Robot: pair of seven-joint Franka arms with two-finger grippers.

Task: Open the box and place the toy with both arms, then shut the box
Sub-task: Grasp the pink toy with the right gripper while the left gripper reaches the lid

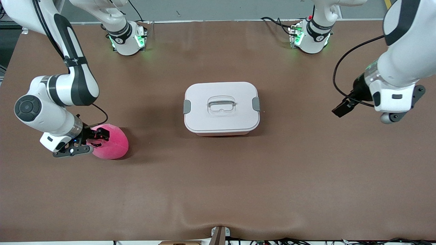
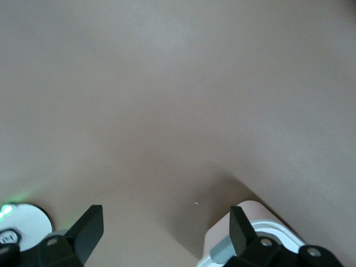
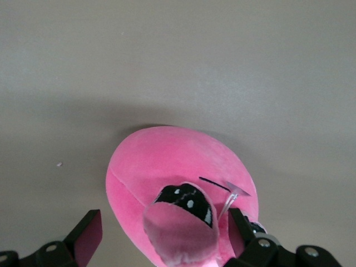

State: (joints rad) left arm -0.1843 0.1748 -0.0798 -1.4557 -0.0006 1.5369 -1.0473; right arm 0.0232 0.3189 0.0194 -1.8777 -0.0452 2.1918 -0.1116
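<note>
Front view shows brown table (image 1: 218, 190) bare around the box (image 1: 221, 108), which sits shut at the middle, white lid (image 1: 221, 102) on and grey clips (image 1: 187, 106) at both ends. Open room lies on every side of it. My right gripper (image 3: 161, 236) hangs above the pink toy (image 1: 110, 143) near the right arm's end, fingers apart. My left gripper (image 2: 164, 231) hangs spread over bare table at the left arm's end.
</note>
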